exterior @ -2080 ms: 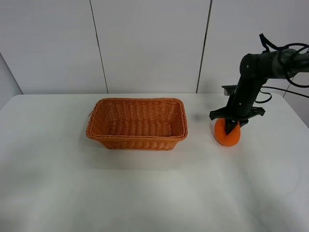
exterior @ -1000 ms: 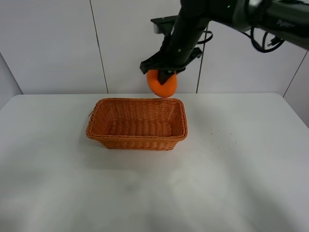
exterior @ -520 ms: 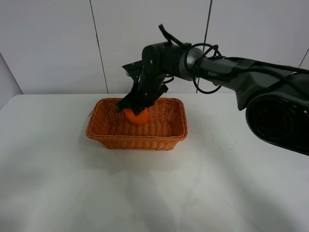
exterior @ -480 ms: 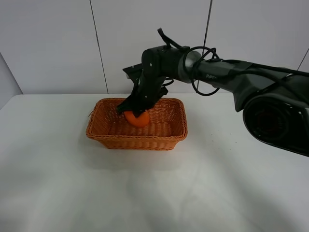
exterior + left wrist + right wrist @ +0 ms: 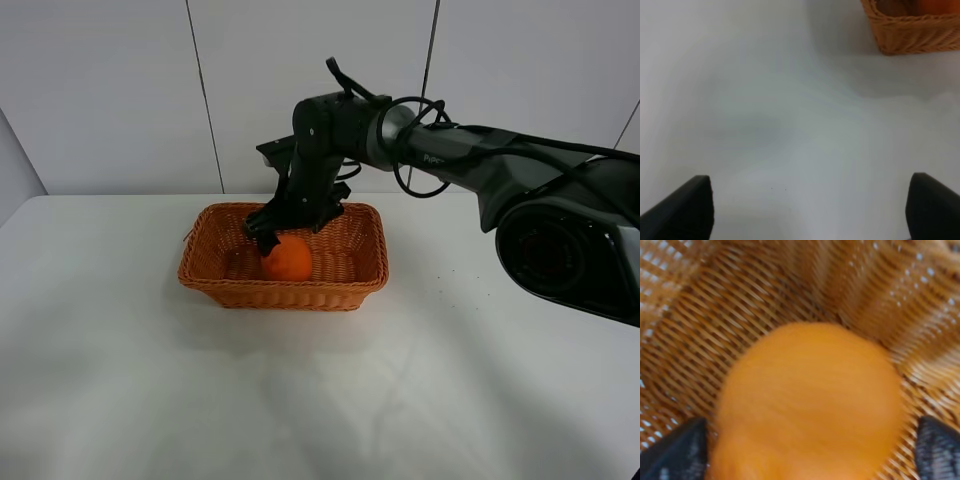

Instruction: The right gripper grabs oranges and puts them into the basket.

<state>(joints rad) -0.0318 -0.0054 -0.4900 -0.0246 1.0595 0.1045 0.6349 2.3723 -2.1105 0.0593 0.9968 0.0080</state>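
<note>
The orange [image 5: 288,260] lies inside the wicker basket [image 5: 285,295], near its middle. My right gripper [image 5: 290,232] hangs just above the fruit with its fingers splayed. In the right wrist view the blurred orange [image 5: 810,405] fills the middle over the basket's woven floor [image 5: 740,300]. The fingertips [image 5: 675,450] stand wider than the fruit on both sides, so the gripper is open. My left gripper [image 5: 807,210] is open and empty over bare table. It is out of the exterior high view.
The basket stands at the back middle of a white table [image 5: 320,400]; a white panelled wall rises behind it. The right arm [image 5: 450,150] reaches in from the right above the table. A basket corner [image 5: 910,35] shows in the left wrist view.
The right gripper carried the orange from the table's right side up and over to the basket and lowered it in. The orange now sits lower, and the fingers have spread off it.
</note>
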